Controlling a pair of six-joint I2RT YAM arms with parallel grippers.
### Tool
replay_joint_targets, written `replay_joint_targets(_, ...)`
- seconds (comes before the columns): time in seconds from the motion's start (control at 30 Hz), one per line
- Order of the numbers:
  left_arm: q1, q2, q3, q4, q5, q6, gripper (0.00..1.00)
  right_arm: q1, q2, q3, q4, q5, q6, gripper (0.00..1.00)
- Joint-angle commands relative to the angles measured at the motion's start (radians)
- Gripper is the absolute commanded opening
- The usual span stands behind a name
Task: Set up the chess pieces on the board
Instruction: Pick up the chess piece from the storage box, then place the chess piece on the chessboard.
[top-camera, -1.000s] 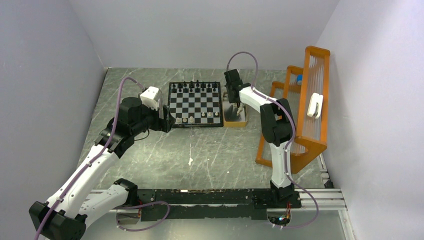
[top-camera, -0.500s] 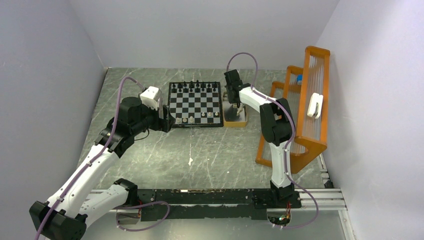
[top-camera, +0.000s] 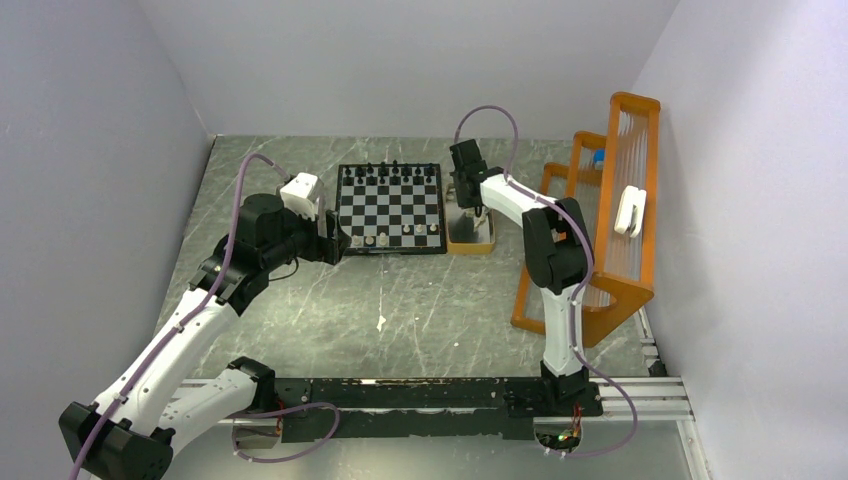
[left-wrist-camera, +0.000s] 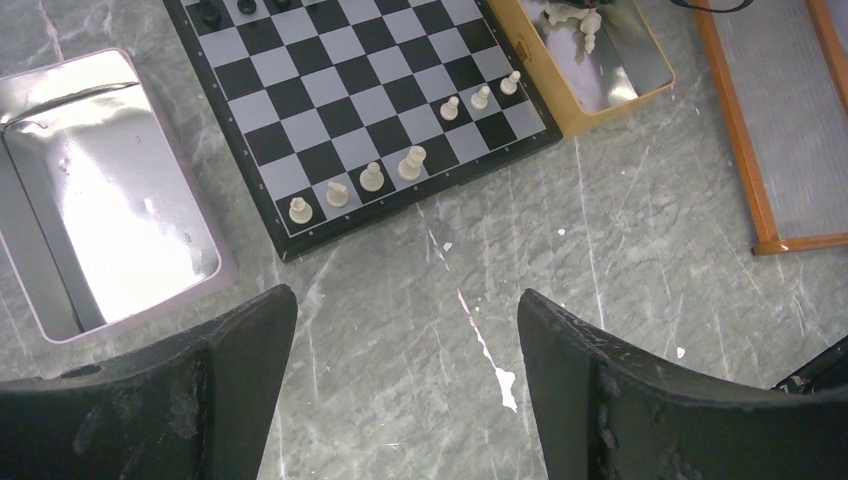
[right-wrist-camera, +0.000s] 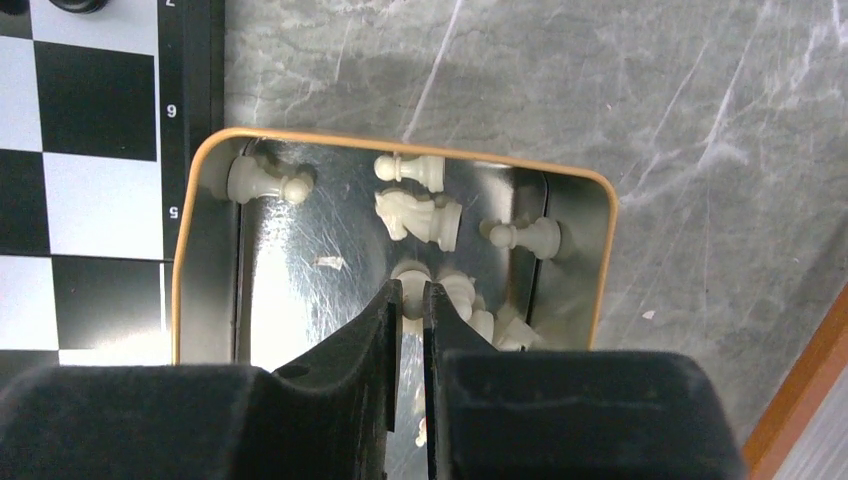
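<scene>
The board (top-camera: 389, 208) lies at the back of the table, with black chess pieces (top-camera: 390, 171) along its far rows and several white ones (left-wrist-camera: 372, 177) on its near rows. My right gripper (right-wrist-camera: 412, 295) reaches down into the tan tray (right-wrist-camera: 330, 137) right of the board (right-wrist-camera: 95, 100). It is shut on a white chess piece (right-wrist-camera: 411, 272). Loose white pieces lie around it, among them a knight (right-wrist-camera: 420, 216) and pawns (right-wrist-camera: 265, 182). My left gripper (left-wrist-camera: 405, 295) hangs open and holds nothing, over bare table near the board's (left-wrist-camera: 330, 80) near-left corner.
A silvery metal tray (left-wrist-camera: 110, 210) lies left of the board. An orange rack (top-camera: 620, 210) stands along the right wall, its frame edge (left-wrist-camera: 770, 220) in the left wrist view. White scratch marks (left-wrist-camera: 490, 345) streak the grey marble tabletop.
The right gripper's jaws have closed onto a white piece in the tan tray. Neither arm has visibly shifted.
</scene>
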Motion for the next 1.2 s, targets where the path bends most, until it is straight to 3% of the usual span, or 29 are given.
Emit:
replay_joint_targets(0.0, 0.012, -0.004, 0.005, 0.004, 0.017, 0.003, 0.85, -0.008, -0.082, -0.015, -0.018, -0.005, 0.020, 0.13)
replay_joint_targets(0.23, 0.012, -0.005, 0.004, 0.004, 0.013, 0.003, 0.85, 0.007, -0.177, -0.032, -0.036, -0.056, 0.041, 0.12)
replay_joint_targets(0.53, 0.012, -0.008, 0.003, 0.002, 0.008, 0.003, 0.85, 0.112, -0.237, 0.003, -0.065, -0.096, 0.060, 0.13)
replay_joint_targets(0.9, 0.012, -0.018, 0.004, -0.001, -0.008, 0.001, 0.85, 0.312, -0.117, 0.129, -0.112, -0.062, 0.070, 0.13)
replay_joint_targets(1.17, 0.012, -0.024, 0.005, -0.004, -0.019, -0.001, 0.85, 0.376, -0.022, 0.216, -0.163, -0.034, 0.079, 0.13)
